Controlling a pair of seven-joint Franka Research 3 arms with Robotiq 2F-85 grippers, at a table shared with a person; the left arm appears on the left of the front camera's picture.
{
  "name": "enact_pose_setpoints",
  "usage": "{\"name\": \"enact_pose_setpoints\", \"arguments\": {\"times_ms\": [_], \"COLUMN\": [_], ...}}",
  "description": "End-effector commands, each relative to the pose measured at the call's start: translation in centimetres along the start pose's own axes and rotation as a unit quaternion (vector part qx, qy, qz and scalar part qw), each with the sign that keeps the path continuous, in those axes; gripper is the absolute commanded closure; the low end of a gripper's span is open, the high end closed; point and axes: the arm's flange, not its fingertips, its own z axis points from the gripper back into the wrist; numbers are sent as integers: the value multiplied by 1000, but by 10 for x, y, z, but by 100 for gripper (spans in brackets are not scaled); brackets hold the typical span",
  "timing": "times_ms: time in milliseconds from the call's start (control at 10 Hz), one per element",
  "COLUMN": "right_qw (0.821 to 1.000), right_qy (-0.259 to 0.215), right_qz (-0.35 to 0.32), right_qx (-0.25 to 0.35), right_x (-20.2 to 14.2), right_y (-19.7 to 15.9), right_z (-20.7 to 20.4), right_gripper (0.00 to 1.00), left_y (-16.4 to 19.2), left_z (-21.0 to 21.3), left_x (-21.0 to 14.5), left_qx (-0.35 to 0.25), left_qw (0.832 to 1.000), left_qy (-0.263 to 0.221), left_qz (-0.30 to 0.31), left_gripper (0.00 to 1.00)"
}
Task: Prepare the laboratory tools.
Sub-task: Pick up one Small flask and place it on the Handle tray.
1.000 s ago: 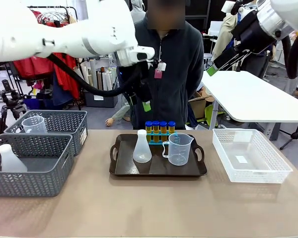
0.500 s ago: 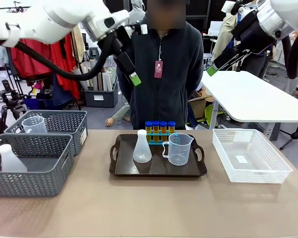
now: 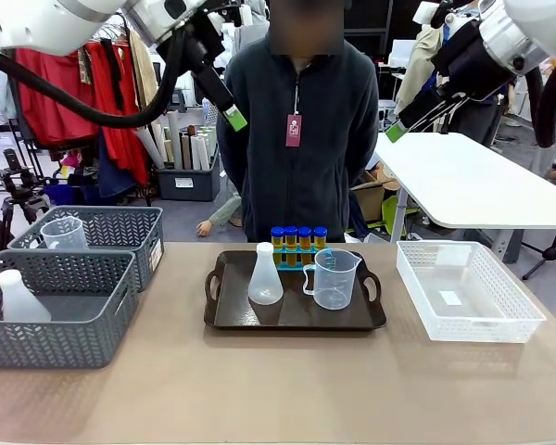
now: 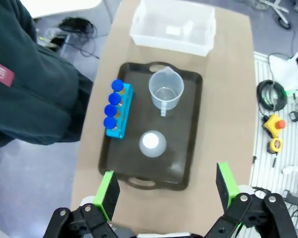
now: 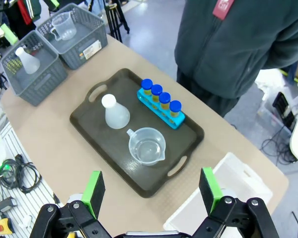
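A dark tray (image 3: pixel 296 320) in the middle of the table carries a white conical flask (image 3: pixel 265 275), a clear handled beaker (image 3: pixel 334 278) and blue-capped yellow test tubes (image 3: pixel 298 239) in a small blue rack. My left gripper (image 3: pixel 224 107) hangs high at the upper left, well away from the tray. From above, the left gripper (image 4: pixel 166 187) is open and empty, with the flask (image 4: pixel 152 143), beaker (image 4: pixel 166 91) and rack (image 4: pixel 118 110) far below. My right gripper (image 3: pixel 398 128) is raised at the upper right. The right gripper (image 5: pixel 151 190) is also open and empty.
Two grey baskets (image 3: pixel 65 338) (image 3: pixel 120 227) at the left hold another flask (image 3: pixel 18 298) and another beaker (image 3: pixel 63 232). A white mesh basket (image 3: pixel 417 278) stands right of the tray. A person (image 3: pixel 301 139) stands at the far edge behind the tray.
My left arm has swung up and to the left, away from in front of the person. The right arm and everything on the tray have stayed put.
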Motion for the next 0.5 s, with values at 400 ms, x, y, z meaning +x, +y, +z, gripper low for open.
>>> {"name": "enact_pose_setpoints", "arguments": {"times_ms": [400], "right_qw": [1000], "right_qy": [-2], "right_qz": [0], "right_qx": [3], "right_x": [0], "right_y": [0], "right_z": [1], "right_gripper": [0], "left_y": [26], "left_z": [8], "left_x": [-21], "left_qx": [-2], "left_qw": [999], "left_qy": [-15], "left_qz": [-44], "left_gripper": [0]}}
